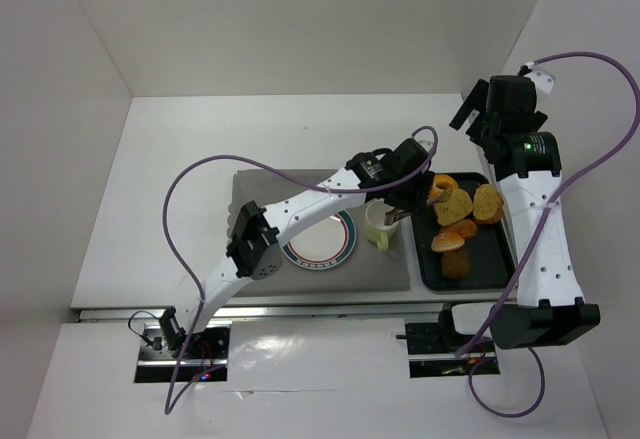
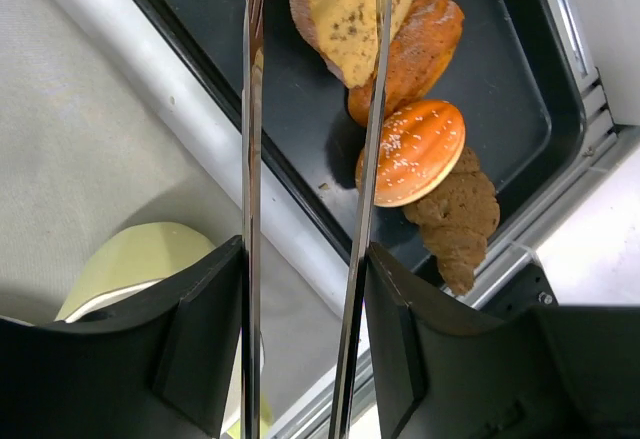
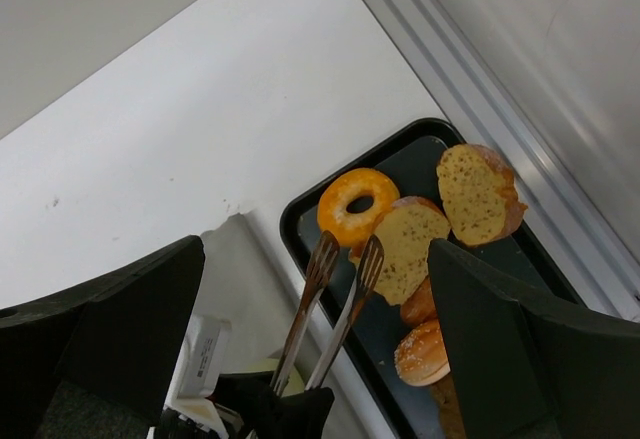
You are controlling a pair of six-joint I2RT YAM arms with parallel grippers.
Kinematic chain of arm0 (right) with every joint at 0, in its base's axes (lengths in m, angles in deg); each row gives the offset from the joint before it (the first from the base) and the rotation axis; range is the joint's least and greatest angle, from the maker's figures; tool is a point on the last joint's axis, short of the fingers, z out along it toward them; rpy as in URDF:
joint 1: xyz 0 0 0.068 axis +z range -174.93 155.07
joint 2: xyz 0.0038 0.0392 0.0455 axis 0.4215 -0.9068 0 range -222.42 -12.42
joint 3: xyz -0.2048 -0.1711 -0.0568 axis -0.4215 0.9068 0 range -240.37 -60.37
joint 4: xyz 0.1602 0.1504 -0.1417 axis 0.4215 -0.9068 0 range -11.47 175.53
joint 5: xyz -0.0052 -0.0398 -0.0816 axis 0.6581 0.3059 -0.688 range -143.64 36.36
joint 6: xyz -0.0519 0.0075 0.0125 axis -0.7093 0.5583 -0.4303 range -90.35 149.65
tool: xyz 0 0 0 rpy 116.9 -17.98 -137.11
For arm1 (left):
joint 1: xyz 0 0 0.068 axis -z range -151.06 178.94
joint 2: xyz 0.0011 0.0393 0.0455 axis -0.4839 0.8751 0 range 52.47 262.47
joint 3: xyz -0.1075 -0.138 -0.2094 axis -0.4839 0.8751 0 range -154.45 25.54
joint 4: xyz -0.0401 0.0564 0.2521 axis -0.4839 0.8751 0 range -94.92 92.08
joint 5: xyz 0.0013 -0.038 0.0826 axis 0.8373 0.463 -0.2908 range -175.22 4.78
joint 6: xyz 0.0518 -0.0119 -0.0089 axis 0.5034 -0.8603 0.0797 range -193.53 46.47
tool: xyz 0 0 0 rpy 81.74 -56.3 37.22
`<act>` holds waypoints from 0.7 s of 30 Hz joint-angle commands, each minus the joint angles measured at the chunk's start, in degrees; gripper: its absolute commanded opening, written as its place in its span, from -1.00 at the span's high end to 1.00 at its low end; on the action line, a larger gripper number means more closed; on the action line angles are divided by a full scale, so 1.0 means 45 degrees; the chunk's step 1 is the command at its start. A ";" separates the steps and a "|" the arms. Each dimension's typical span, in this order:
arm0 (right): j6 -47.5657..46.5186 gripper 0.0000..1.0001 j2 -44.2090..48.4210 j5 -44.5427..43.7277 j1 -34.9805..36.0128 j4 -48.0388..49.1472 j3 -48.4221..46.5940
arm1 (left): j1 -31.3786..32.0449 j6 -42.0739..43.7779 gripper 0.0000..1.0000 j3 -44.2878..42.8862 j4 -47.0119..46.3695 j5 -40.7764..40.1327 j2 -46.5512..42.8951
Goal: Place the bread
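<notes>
My left gripper (image 1: 403,191) (image 2: 303,259) is shut on metal tongs (image 2: 251,159). The tongs reach over the left edge of the black tray (image 1: 492,264), their arms apart. Their tips (image 3: 345,259) hover by the left edge of the golden-tan toast slice (image 1: 452,205) (image 3: 405,249) (image 2: 350,14) and grip nothing. The dark brown chunk (image 1: 456,264) (image 2: 458,221) lies at the tray's near end. My right gripper (image 1: 480,109) (image 3: 320,339) is wide open and empty, raised high above the tray's far end.
The tray also holds a glazed doughnut (image 3: 358,204), a second tan slice (image 3: 478,194) and orange rolls (image 2: 412,151). A pale yellow-green cup (image 1: 380,226) stands under the left gripper. A rimmed plate (image 1: 320,244) sits on the grey mat (image 1: 260,194).
</notes>
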 commanded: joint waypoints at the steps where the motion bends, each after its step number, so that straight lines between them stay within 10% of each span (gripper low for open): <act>1: 0.0114 -1.00 0.0414 0.0044 -0.0069 -0.0228 -0.0477 | 0.0050 -0.0314 -0.20 -0.0477 -0.0389 -0.0373 0.0101; 11: 0.0114 -1.00 0.0415 0.0298 -0.0069 -0.0228 -0.0243 | 0.0050 -0.0431 -0.12 -0.0515 -0.0506 0.0486 0.0786; 21: 0.0232 -1.00 0.0532 0.0298 -0.0069 -0.0112 -0.0126 | 0.0050 -0.0061 0.66 0.0441 -0.1072 0.0875 -0.0463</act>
